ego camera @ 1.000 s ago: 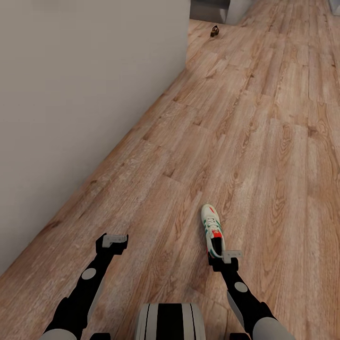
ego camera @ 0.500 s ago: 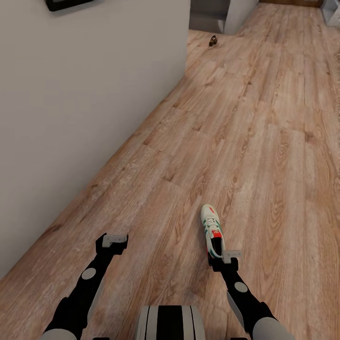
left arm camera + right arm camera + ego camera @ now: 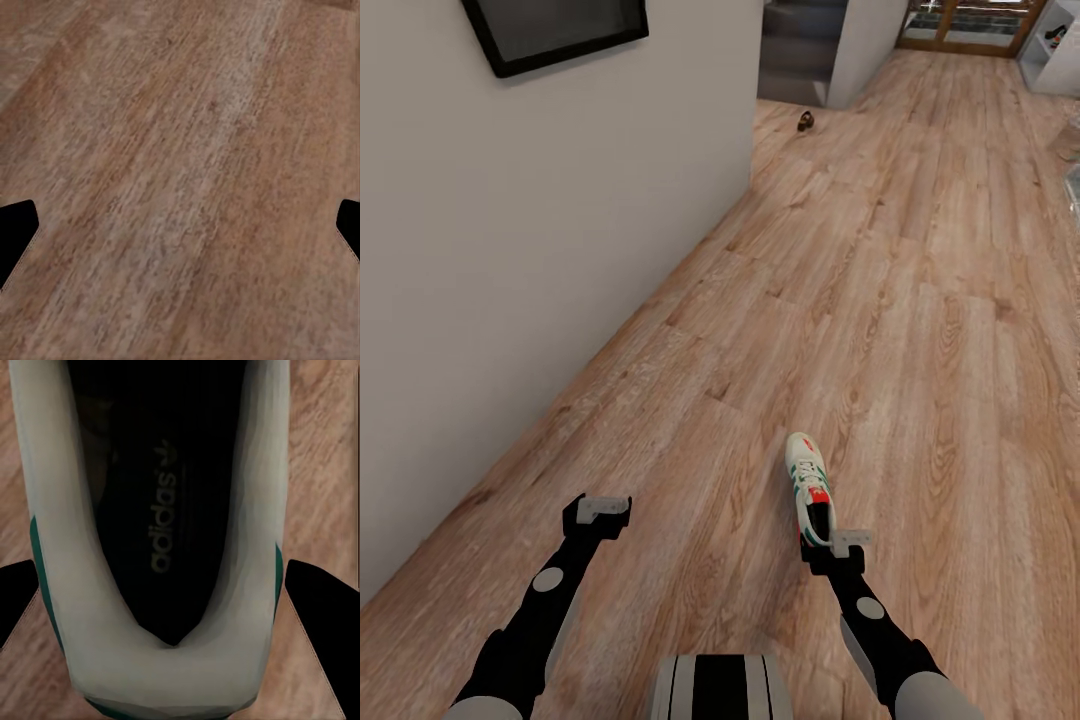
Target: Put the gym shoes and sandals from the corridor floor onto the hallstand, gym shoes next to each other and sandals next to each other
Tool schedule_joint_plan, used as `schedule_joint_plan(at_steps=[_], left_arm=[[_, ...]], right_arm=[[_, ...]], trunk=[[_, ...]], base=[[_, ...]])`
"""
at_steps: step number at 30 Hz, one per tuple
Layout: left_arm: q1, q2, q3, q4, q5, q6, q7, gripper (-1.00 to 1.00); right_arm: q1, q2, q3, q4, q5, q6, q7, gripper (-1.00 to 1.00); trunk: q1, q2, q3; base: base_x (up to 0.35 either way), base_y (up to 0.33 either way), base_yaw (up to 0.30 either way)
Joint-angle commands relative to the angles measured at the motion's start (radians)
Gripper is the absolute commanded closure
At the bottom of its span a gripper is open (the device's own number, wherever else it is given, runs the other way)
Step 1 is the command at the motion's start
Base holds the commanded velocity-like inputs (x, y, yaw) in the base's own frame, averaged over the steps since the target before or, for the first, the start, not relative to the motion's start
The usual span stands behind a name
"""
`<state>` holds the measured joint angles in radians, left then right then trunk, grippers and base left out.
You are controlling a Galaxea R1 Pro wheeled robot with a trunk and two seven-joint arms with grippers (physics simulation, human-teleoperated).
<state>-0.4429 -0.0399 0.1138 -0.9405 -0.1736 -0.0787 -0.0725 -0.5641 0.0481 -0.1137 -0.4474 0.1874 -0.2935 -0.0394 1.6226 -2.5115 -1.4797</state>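
The left gripper (image 3: 598, 510) is hovering over bare corridor floor (image 3: 920, 330), fingers spread apart and holding nothing, to the left of the gym shoe (image 3: 809, 487). The gym shoe is held by its heel in the right gripper (image 3: 840, 545), toe pointing away. The right gripper is sitting at the shoe's heel, one finger on each side of it. A sandal (image 3: 804, 122) is lying well beyond the gym shoe, near the wall corner (image 3: 755, 150).

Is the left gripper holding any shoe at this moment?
No. In the left wrist view the left gripper has its fingers wide apart, with just the bare corridor floor between them.
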Motion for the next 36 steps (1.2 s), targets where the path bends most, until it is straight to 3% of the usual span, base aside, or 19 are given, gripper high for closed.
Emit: schedule_joint_plan(at_steps=[1, 12, 15, 18, 30, 36], left_arm=[[0.0, -0.002, 0.006, 0.0, -0.01, -0.004, -0.008, -1.0], [0.0, 0.001, 0.007, 0.0, -0.007, -0.003, -0.007, -1.0], [0.001, 0.007, 0.018, 0.007, -0.005, 0.002, -0.003, -1.0], [0.001, 0.012, 0.021, 0.014, -0.004, 0.005, -0.001, -1.0], [0.006, 0.015, 0.027, 0.072, -0.003, 0.0, 0.012, -1.0], [0.006, 0.015, 0.025, 0.08, -0.003, -0.001, 0.013, -1.0]], right_arm=[[0.0, 0.001, -0.006, 0.001, 0.01, -0.003, -0.002, 1.0], [0.0, 0.001, -0.006, 0.0, 0.01, -0.011, -0.002, 1.0], [0.0, -0.055, -0.012, -0.018, 0.011, -0.037, -0.001, 1.0], [0.001, -0.069, -0.013, -0.019, 0.011, -0.043, -0.001, 1.0], [0.045, -0.074, -0.014, -0.021, 0.01, -0.072, -0.002, 1.0], [0.06, -0.075, -0.014, -0.021, 0.01, -0.081, -0.003, 1.0]], trunk=[[-0.001, 0.0, 0.003], [-0.005, 0.003, 0.046], [-0.007, 0.003, 0.059], [-0.008, 0.004, 0.074], [-0.014, 0.007, 0.138], [-0.014, 0.007, 0.147]], base=[[0.0, 0.0, 0.0], [0.0, 0.0, 0.0], [0.0, 0.0, -0.06], [0.0, 0.0, -0.133], [0.0, 0.0, -0.124], [0.0, 0.0, -0.088]])
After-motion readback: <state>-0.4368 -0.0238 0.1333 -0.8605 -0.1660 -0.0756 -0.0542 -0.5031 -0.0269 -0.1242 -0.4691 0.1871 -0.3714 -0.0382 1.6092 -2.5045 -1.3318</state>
